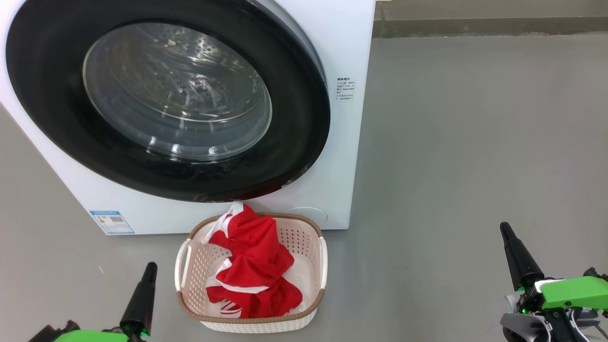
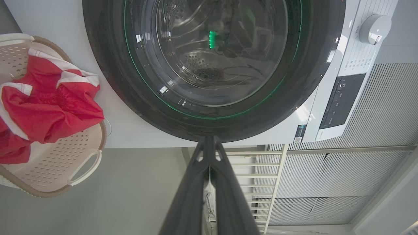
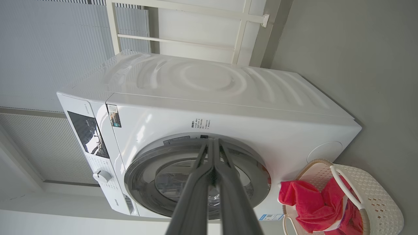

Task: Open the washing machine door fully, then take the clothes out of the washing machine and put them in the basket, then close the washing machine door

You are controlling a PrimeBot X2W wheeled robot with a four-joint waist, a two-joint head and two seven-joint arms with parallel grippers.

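Observation:
The washing machine (image 1: pixel 349 156) stands white and large at the upper left. Its round black-rimmed washing machine door (image 1: pixel 175 90) lies flat against the front, and the steel drum shows through the glass. On the floor just in front sits the cream basket (image 1: pixel 301 240) with the red, white-trimmed clothes (image 1: pixel 254 266) heaped inside. My left gripper (image 1: pixel 151 266) is shut and empty, left of the basket. My right gripper (image 1: pixel 504 227) is shut and empty, far to the right. The left wrist view shows the left gripper (image 2: pixel 209 140) before the door (image 2: pixel 209 58). In the right wrist view, the right gripper (image 3: pixel 214 141) points at the machine (image 3: pixel 212 94).
Grey floor (image 1: pixel 475 142) stretches open to the machine's right, ending at a low kerb (image 1: pixel 475 26) at the back. A control panel with a knob (image 2: pixel 375 27) tops the machine's front. A ribbed wall and a white rail frame (image 2: pixel 261 169) stand behind it.

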